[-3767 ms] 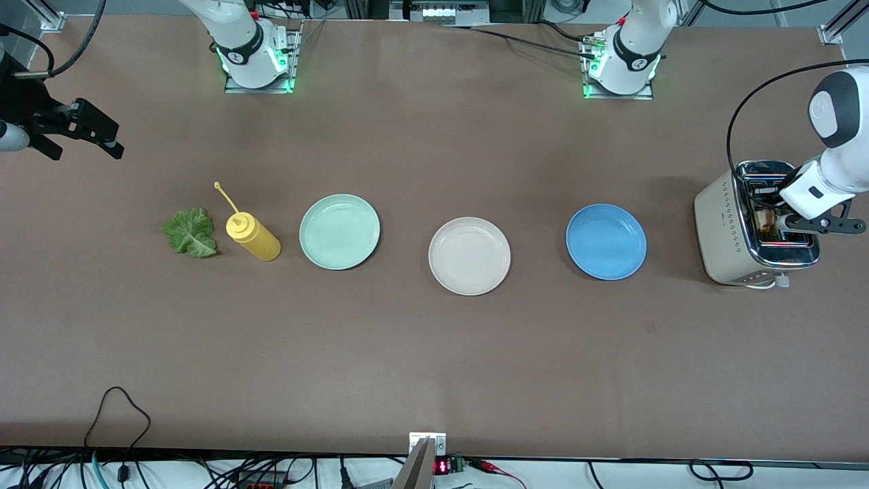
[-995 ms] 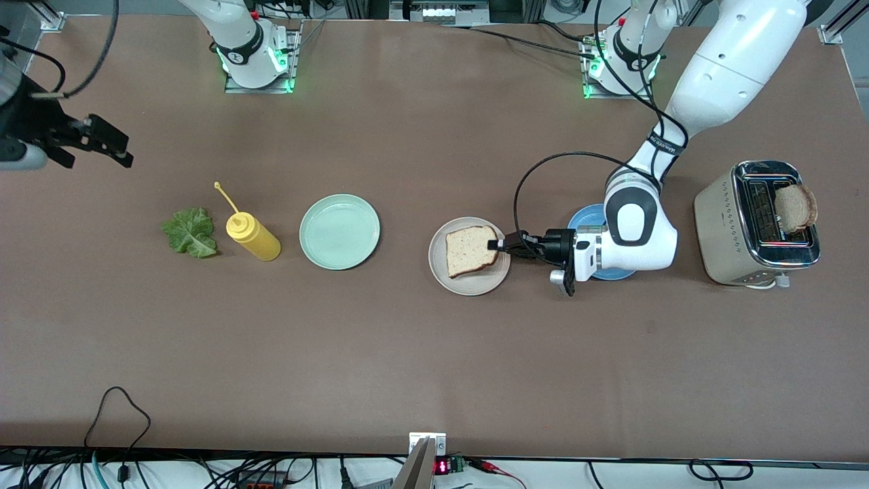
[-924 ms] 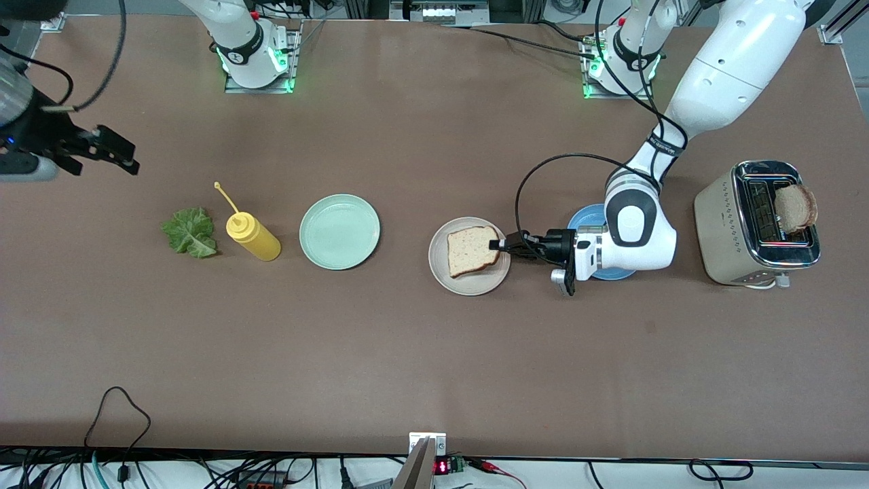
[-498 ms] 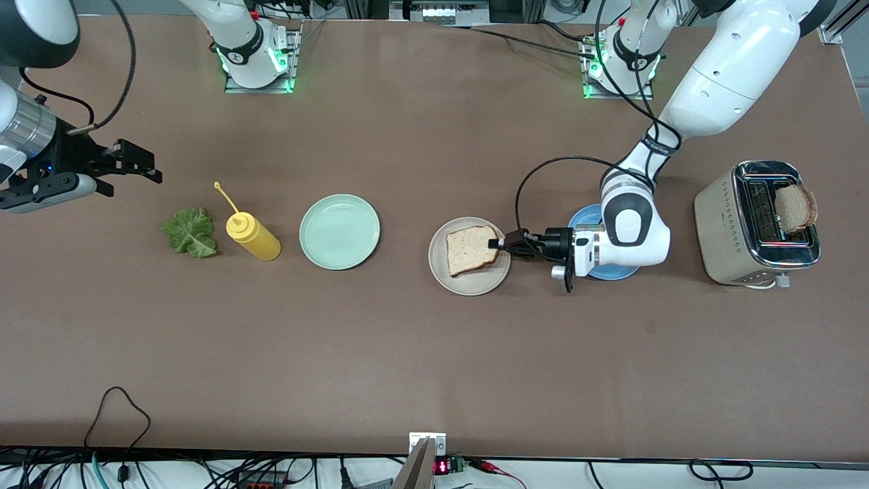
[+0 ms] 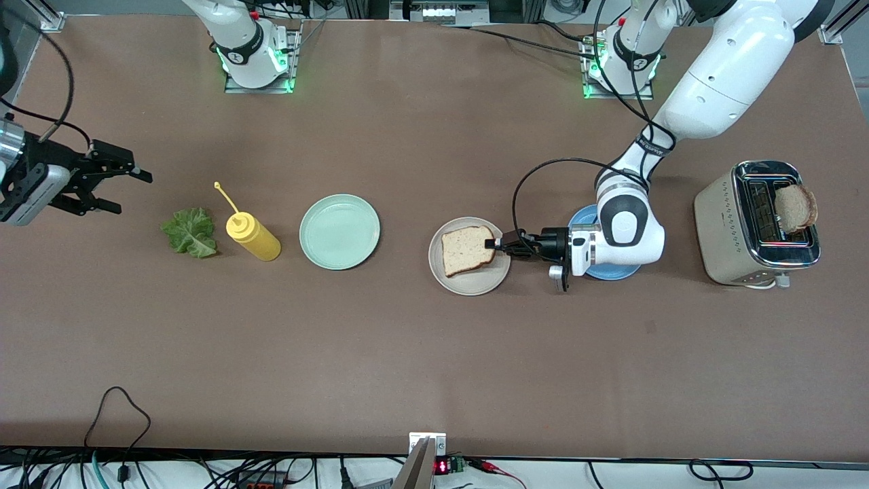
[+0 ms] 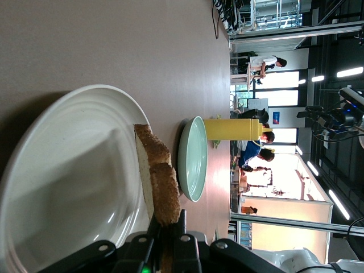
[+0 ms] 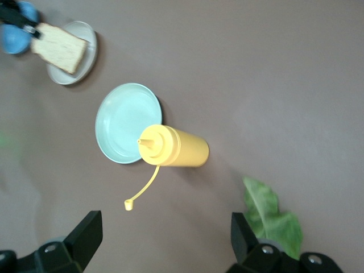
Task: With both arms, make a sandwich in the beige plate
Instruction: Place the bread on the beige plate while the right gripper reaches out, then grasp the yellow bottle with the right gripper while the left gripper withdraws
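Front and wrist views: left gripper (image 6: 169, 250) jaws clamped on bread slice (image 6: 156, 173); right gripper (image 7: 165, 239) jaws wide, empty.

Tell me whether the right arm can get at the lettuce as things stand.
Probably yes: the right end effector hangs open close to the lettuce, and nothing lies on it; the mustard bottle only stands beside it.

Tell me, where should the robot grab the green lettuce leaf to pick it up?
Probably from straight above, pinching a raised ruffle near the middle of the lettuce leaf. It lies flat and thin on the table, so there is no edge to slide under. The open right gripper is closest; the yellow bottle stands close beside it.
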### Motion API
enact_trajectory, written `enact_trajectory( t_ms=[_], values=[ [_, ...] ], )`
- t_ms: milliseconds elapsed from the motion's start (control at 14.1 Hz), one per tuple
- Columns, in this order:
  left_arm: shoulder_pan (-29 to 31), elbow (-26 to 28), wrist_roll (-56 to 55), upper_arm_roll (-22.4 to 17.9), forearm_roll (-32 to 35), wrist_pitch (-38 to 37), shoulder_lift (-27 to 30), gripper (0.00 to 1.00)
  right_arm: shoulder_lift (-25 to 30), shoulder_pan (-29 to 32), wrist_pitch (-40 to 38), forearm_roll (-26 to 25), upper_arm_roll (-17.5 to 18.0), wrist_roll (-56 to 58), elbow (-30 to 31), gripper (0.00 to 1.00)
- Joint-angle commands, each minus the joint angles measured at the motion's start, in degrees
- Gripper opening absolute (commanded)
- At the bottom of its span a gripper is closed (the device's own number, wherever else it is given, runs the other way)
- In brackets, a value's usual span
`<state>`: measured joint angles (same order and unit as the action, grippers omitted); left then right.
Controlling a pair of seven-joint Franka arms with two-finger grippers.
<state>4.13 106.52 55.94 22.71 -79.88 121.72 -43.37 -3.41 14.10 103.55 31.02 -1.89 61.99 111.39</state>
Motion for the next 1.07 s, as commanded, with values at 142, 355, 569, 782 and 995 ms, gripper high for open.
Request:
enact_trajectory(
  t_ms=[142,355,569,782,995],
  values=[
    [0.2,-0.5,3.6,0.3,-1.9,-0.3,-1.7,0.29,-7.7,7.9,-2.8,16.8,0.7,31.4,3.1,1.00],
    [0.1,-0.9,5.0,0.2,-3.9,-0.3,-2.1,1.00,-14.6,10.3,-6.7,24.9,0.7,48.4,3.0,1.00],
    [0.3,-1.2,4.9,-0.2,-3.3,-0.1,-1.3,1.00,-20.7,10.3,-8.1,30.8,0.7,62.5,3.0,1.00],
    [0.9,-2.8,2.4,-0.4,3.9,0.2,-0.1,1.00,-26.4,10.0,-9.9,35.2,1.0,71.4,2.7,1.00],
    [1.2,-3.0,-6.5,-0.7,14.9,0.2,4.0,1.00,-30.8,9.4,-10.7,38.8,1.4,79.9,2.6,1.00]
  ],
)
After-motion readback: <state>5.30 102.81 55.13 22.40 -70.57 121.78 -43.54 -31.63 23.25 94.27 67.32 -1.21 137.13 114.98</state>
